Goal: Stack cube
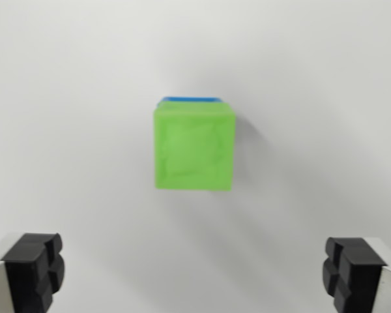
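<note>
Seen from straight above in the wrist view, a green cube [194, 147] sits on top of a blue cube [190, 98], of which only a thin strip shows along the green cube's far edge. My gripper [194, 274] is open and empty, with its two black fingertips [34, 270] at the bottom corners of the picture. The fingers stand wide apart, on the near side of the stack and not touching it.
The cubes rest on a plain white surface [72, 98] that fills the whole view. A faint shadow falls to the right of the stack.
</note>
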Robot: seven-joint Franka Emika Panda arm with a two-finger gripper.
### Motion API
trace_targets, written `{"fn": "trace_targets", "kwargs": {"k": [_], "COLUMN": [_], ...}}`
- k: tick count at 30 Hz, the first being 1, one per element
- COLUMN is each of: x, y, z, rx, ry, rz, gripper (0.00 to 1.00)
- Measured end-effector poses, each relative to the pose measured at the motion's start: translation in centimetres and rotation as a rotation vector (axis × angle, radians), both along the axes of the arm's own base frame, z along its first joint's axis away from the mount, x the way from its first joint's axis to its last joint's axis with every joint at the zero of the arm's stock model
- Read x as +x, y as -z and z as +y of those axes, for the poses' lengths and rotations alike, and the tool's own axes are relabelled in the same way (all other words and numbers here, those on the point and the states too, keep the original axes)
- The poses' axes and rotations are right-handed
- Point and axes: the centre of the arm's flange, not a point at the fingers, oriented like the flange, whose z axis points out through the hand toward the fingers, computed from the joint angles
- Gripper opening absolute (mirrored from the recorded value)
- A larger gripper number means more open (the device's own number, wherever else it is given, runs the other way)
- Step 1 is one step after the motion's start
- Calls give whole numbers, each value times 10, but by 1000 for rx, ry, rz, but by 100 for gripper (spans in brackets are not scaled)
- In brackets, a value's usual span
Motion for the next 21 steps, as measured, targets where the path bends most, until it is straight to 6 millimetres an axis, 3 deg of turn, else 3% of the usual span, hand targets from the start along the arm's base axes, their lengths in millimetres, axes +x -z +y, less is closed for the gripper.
{"fn": "trace_targets", "kwargs": {"k": [21], "x": [1], "y": [-83], "z": [1], "rx": [-2], "ry": [-1], "rz": [-2], "gripper": [100]}}
